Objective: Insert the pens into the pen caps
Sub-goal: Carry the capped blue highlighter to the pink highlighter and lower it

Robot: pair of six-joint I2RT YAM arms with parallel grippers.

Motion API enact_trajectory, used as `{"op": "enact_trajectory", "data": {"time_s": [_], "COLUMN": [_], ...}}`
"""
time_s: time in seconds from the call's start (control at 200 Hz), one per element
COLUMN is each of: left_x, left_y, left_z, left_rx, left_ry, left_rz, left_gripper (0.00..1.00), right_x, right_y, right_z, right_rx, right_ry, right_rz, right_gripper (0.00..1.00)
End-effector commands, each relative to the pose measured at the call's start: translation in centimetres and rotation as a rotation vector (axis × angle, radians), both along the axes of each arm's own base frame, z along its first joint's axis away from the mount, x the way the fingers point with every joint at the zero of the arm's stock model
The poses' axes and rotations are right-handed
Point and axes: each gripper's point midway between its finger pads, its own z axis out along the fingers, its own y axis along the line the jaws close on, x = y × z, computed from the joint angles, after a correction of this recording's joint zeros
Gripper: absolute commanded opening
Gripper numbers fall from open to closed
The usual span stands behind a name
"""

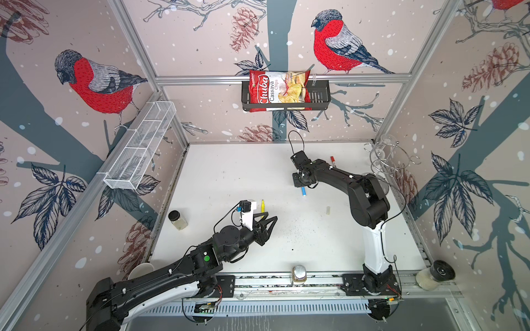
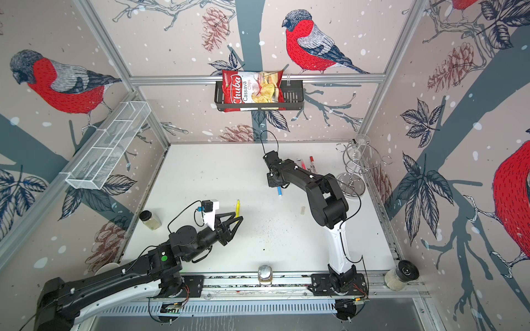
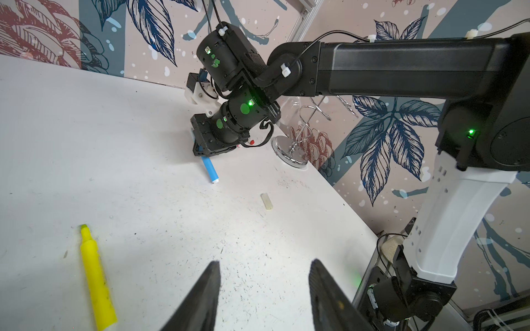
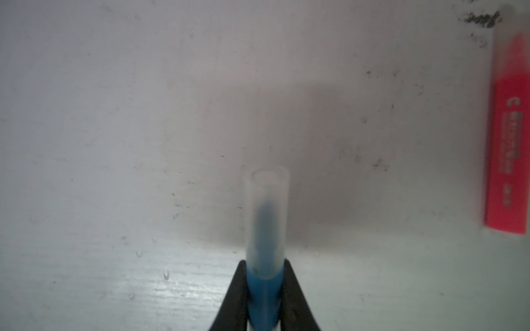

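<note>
Now; blue pen (image 4: 262, 298), translucent cap (image 4: 266, 215) over tip, clamped by right fingers (image 4: 296, 298); left fingers (image 3: 200, 301) apart

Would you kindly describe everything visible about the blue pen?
The blue pen is a slim, plastic-looking marker: blue barrel, white end plug. A translucent whitish cap covers its tip, which shows darkly through. The right gripper is shut on the barrel just behind the cap; the rear end juts out low over the table.

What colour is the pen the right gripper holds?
Blue pen, wearing a translucent whitish cap; clearest in the right wrist view.
</note>
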Motion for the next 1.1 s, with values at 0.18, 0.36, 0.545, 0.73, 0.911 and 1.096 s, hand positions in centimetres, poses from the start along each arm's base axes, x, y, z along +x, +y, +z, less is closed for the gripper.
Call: {"op": "enact_trajectory", "data": {"time_s": [0.18,0.36,0.545,0.73,0.911,1.096], "left_x": [-0.2,-0.2,-0.1,-0.1,0.0,0.0], "left_y": [0.8,1.7,1.7,1.5,1.5,1.5], "left_z": [0.8,0.9,1.5,1.9,2.2,2.3], "left_rx": [-0.02,-0.022,-0.012,-0.008,0.002,0.003], "left_ry": [-0.004,-0.012,-0.021,-0.026,-0.034,-0.037], "left_rz": [0.021,0.046,0.047,0.042,0.042,0.044], "left_gripper": [0.51,0.51,0.51,0.51,0.51,0.51], "right_x": [1.4,2.4,3.2,4.5,6.1,7.5], "right_y": [-0.1,-0.6,-2.2,-4.6,-8.0,-11.3], "right_z": [-1.5,-1.5,-2.2,-2.6,-2.4,-2.3], "right_rx": [-0.084,-0.119,-0.137,-0.175,-0.243,-0.299], "right_ry": [0.029,0.024,0.035,0.025,0.011,0.001], "right_rz": [0.01,0.009,-0.014,-0.053,-0.109,-0.16], "right_gripper": [0.0,0.0,0.0,0.0,0.0,0.0]}}
